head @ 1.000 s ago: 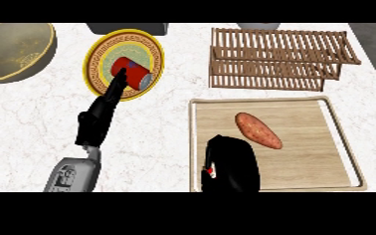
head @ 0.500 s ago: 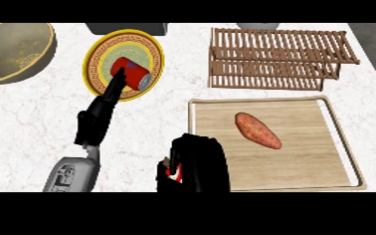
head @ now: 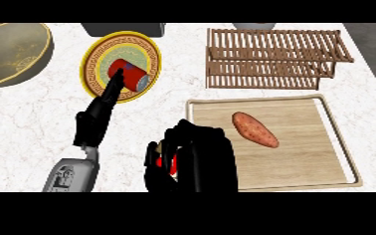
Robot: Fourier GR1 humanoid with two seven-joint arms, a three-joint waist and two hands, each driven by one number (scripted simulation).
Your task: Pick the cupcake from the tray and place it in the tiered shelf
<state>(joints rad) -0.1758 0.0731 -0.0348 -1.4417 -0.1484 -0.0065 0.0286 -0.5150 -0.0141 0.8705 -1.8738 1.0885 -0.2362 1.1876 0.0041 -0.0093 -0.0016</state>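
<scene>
Right now, at the lower middle of the frame, the right robot hand [head: 195, 162] is hanging over the left edge of the wooden tray [head: 323, 144]. Its fingers are curling closed around a small thing with red and pale parts, which is showing only between the fingers; it is probably the cupcake [head: 163, 160], but most of it is hiding inside the hand. The cupcake is being held up in this hand, to the left of the border of the tray, in front of the white marble surface [head: 44, 109].

On the tray, to the right of this hand, an orange-brown sweet potato [head: 255, 129] is lying diagonally, apart from the hand.

At the lower left, the grey forearm of the left arm is coming in from the bottom edge. The left robot hand [head: 95, 122] is stretching upward with its fingers straight, and it is holding nothing. Its fingertips [head: 117, 77] are reaching over the yellow plate [head: 99, 55] and are touching, or almost touching, the red can [head: 132, 74] that is lying on its side on this plate; I cannot tell which.

Further up, at the upper right of the frame, the wooden tiered shelf [head: 272, 57] is standing on the surface, just above the tray and well apart from the right robot hand. At the upper left edge, a large bowl [head: 22, 50] is showing only partly. At the top, beside the plate, a dark grey object [head: 121, 28] is cut off by the frame.
</scene>
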